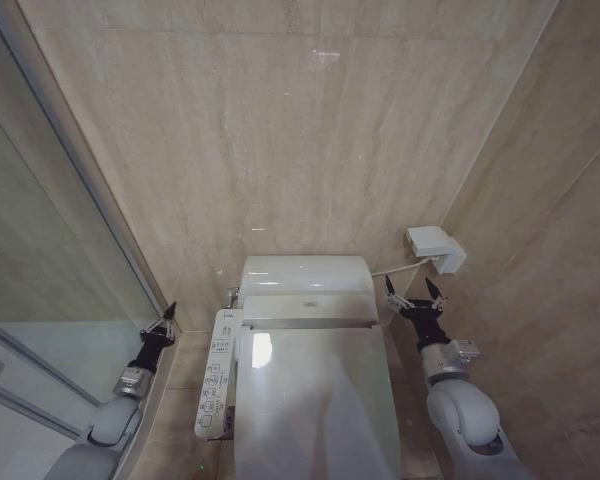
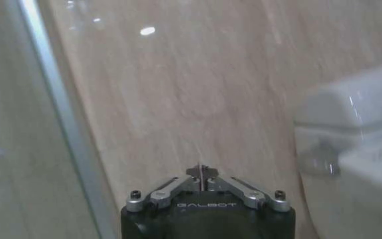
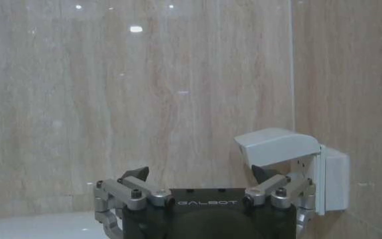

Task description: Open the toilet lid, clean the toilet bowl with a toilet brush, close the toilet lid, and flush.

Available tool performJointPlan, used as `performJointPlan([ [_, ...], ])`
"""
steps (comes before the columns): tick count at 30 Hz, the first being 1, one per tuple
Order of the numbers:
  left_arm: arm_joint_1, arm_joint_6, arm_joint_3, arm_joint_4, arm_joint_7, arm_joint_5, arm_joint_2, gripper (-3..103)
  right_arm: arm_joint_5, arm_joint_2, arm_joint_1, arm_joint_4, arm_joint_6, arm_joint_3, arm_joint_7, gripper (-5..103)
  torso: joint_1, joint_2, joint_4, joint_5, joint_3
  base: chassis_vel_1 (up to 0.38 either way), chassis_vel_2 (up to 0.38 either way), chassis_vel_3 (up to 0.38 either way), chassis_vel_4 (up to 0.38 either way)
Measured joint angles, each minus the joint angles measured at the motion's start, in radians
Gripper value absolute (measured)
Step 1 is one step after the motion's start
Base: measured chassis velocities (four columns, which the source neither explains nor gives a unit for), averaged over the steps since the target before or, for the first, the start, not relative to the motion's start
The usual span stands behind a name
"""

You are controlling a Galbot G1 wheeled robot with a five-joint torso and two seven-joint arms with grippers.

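Toilet lid point(image 1: 315, 400) is down flat on the toilet, below the tank point(image 1: 307, 275) at the wall. It looks shut, so the bowl is hidden under it. I think the job is either at its very start or near its end; I cannot tell which. No brush is out. The left gripper point(image 1: 166, 322) hangs in the air left of the lid, by the glass door point(image 1: 50, 250), with its fingers point(image 2: 202, 174) pressed together on nothing. The right gripper point(image 1: 412, 297) hovers right of the lid, near a wall box point(image 1: 435, 248), fingers spread apart and empty.
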Motion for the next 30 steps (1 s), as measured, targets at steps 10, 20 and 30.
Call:
performJointPlan([
  [10, 0.169, 0.128, -0.109, -0.348, -0.060, -0.014, -0.056, 15, 0.000, 0.000, 0.000, 0.000, 0.000, 0.000, 0.000, 100, 0.000, 0.000, -0.0001, 0.0001, 0.000, 0.000, 0.000, 0.000, 0.000],
  [20, 0.332, 0.151, -0.238, -0.550, -0.104, -0.005, -0.119, 69, 0.000, 0.000, 0.000, 0.000, 0.000, 0.000, 0.000, 100, 0.000, 0.000, 0.0000, -0.0001, 0.000, 0.000, 0.000, 0.000, 0.000],
  [30, 0.476, 0.145, -0.278, -0.643, -0.121, -0.006, -0.165, 96, 0.000, 0.000, 0.000, 0.000, 0.000, 0.000, 0.000, 100, 0.000, 0.000, 0.0000, 0.0000, 0.000, 0.000, 0.000, 0.000, 0.000],
])
